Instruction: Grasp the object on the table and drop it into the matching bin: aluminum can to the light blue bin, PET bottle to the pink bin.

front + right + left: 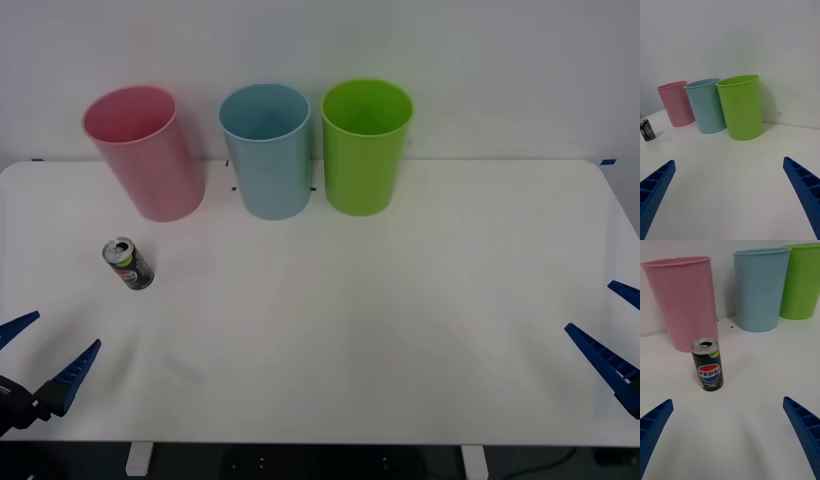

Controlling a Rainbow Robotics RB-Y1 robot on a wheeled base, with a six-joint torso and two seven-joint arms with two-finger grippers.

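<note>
Pepsi-labelled aluminum can (708, 364) upright, table (400, 300), near pink bin (683, 300)

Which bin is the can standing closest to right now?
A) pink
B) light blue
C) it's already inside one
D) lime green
A: the aluminum can stands upright on the table, just in front of the pink bin, left of the light blue bin.
</note>
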